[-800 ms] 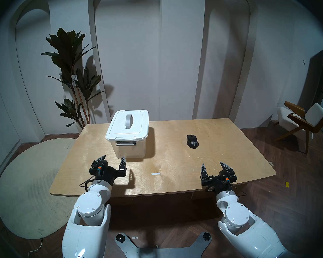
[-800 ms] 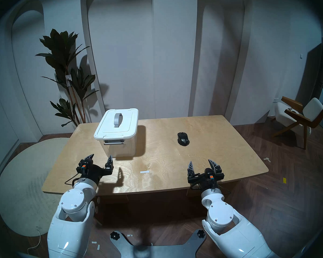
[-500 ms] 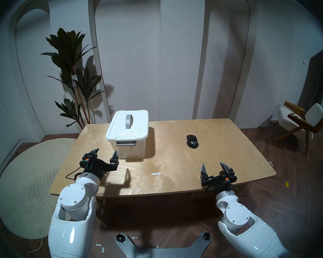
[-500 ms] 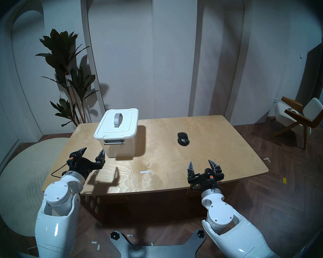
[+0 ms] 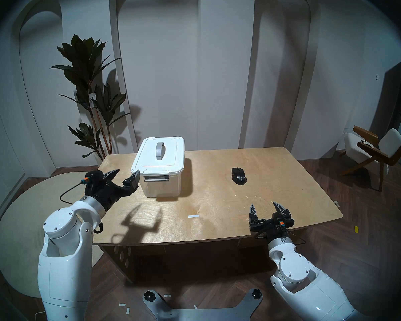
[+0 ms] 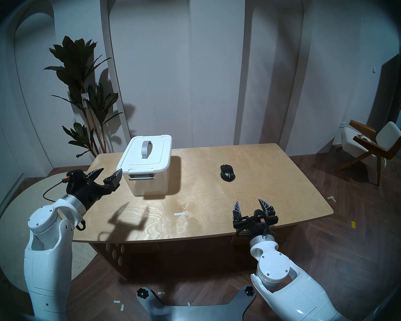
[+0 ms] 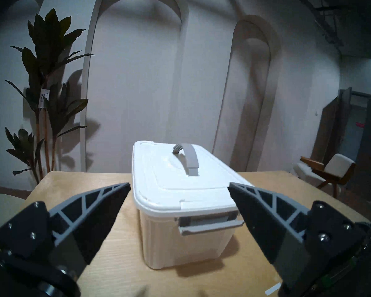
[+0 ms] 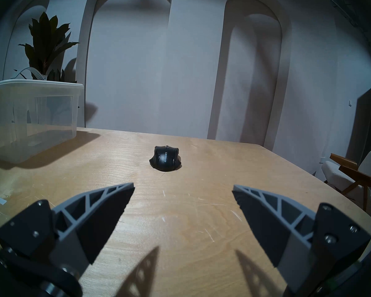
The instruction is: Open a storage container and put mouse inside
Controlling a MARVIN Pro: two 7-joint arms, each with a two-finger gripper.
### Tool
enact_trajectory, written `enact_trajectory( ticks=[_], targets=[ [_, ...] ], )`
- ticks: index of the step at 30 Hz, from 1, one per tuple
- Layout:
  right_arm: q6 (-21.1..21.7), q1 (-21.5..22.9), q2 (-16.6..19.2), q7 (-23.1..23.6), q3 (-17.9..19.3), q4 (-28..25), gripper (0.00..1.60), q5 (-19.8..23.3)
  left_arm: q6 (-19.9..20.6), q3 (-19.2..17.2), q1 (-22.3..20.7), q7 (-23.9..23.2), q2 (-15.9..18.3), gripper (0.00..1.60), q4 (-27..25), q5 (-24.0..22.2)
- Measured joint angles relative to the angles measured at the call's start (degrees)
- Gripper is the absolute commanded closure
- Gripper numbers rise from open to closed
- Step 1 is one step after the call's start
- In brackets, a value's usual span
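The storage container (image 5: 162, 186) stands shut at the table's far left, a clear tub with a white lid (image 7: 159, 183), a grey handle (image 7: 190, 159) and a grey latch (image 7: 210, 222) on its near end. My left gripper (image 5: 127, 172) hovers open just left of that near end, level with the lid rim and touching nothing. The black mouse (image 5: 239, 176) lies on the table right of centre. My right gripper (image 5: 263, 204) is open near the table's front right edge, well short of the mouse (image 8: 165, 161), and empty.
A wooden table (image 5: 218, 209) carries a small white tape strip (image 5: 193, 216) near its front middle. A potted plant (image 5: 90, 93) stands behind the container. A chair (image 5: 375, 156) sits far right and a round rug (image 5: 33, 221) lies on the floor to the left.
My left arm has swung out to the left and risen, carrying its open gripper from the table's front to beside the container's near end. The right arm has not moved.
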Motion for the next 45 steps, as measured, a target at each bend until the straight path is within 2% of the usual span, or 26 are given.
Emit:
enact_trajectory(
  ticks=[5, 11, 19, 34, 45],
  targets=[
    [0.0, 0.1, 0.1, -0.1, -0.1, 0.0, 0.00, 0.1, 0.8, 2.3, -2.9, 1.2, 1.8, 0.00, -0.3, -1.4],
    [0.0, 0.1, 0.2, -0.2, -0.2, 0.2, 0.00, 0.2, 0.7, 7.4, -6.3, 5.0, 3.8, 0.00, 0.0, 1.4],
    [0.0, 0.3, 0.3, -0.4, -0.5, 0.5, 0.00, 0.4, 1.1, 13.3, -10.9, 8.4, 4.1, 0.00, 4.8, 3.8],
    [0.0, 0.5, 0.5, -0.7, -0.8, 1.1, 0.00, 0.7, 3.2, 20.4, -18.7, 13.4, 1.3, 0.00, 14.0, 6.8],
    [0.0, 0.7, 0.6, -0.9, -1.1, 1.5, 0.00, 0.8, 4.7, 23.9, -23.6, 17.1, -1.7, 0.00, 20.4, 9.0]
  ],
)
